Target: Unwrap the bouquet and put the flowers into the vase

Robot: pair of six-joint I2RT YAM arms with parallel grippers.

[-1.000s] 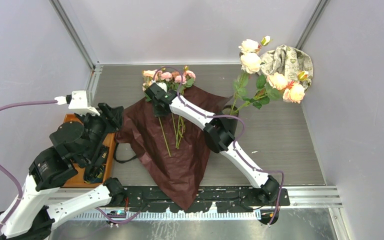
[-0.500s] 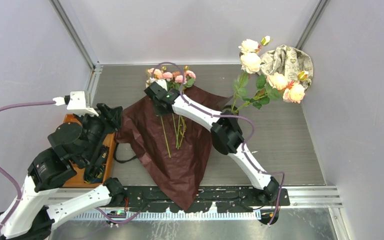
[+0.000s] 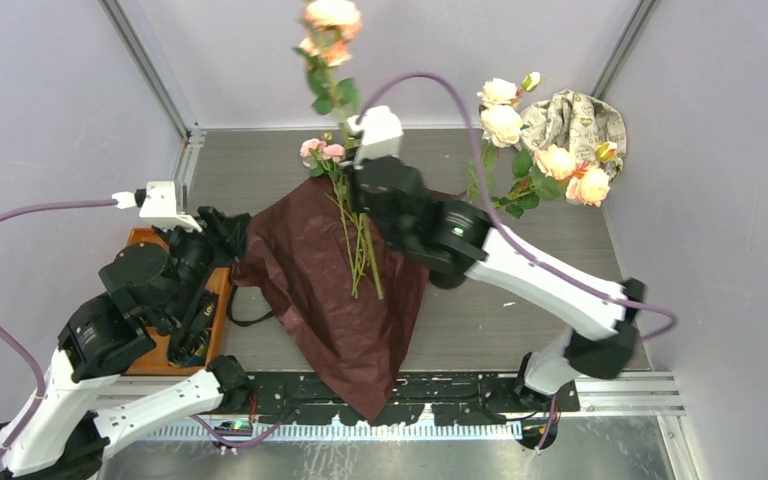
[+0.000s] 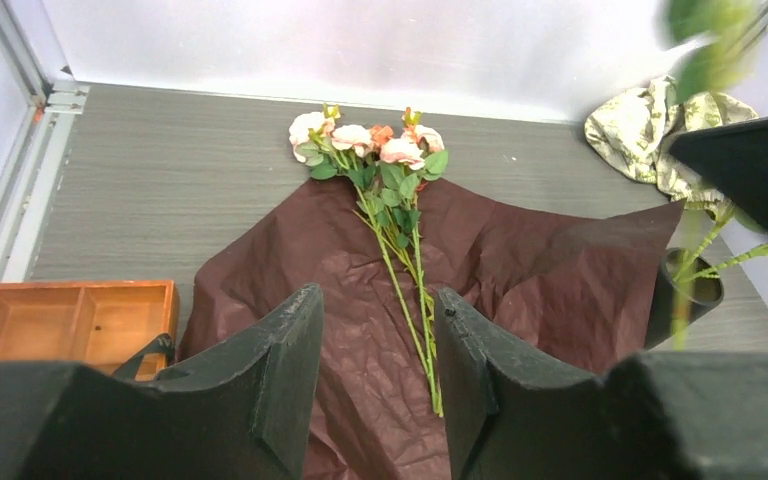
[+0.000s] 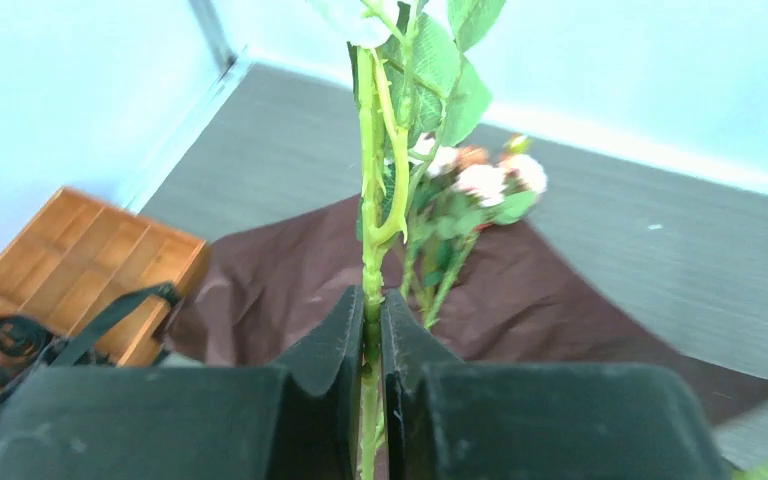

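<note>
My right gripper (image 5: pixel 372 305) is shut on the green stem of one flower (image 5: pixel 380 150) and holds it upright above the back of the dark red wrapping paper (image 3: pixel 340 300). Its peach head (image 3: pixel 332 15) reaches the top of the overhead view. A few more flowers (image 4: pixel 370 140) lie on the paper, stems (image 3: pixel 362 250) pointing toward me. Several peach roses (image 3: pixel 520 130) stand in the black vase (image 4: pixel 665 310), which the right arm hides from above. My left gripper (image 4: pixel 378 300) hangs open and empty over the paper's left edge.
An orange compartment tray (image 4: pixel 60 320) sits at the left under the left arm. A black ribbon (image 3: pixel 243 320) lies beside it. A beige patterned cloth (image 3: pixel 575 120) is bunched in the back right corner. Grey walls close in three sides.
The right gripper has closed on one stem and lifted that flower up off the paper, its elbow swinging out to the right. The left arm has stayed put.
</note>
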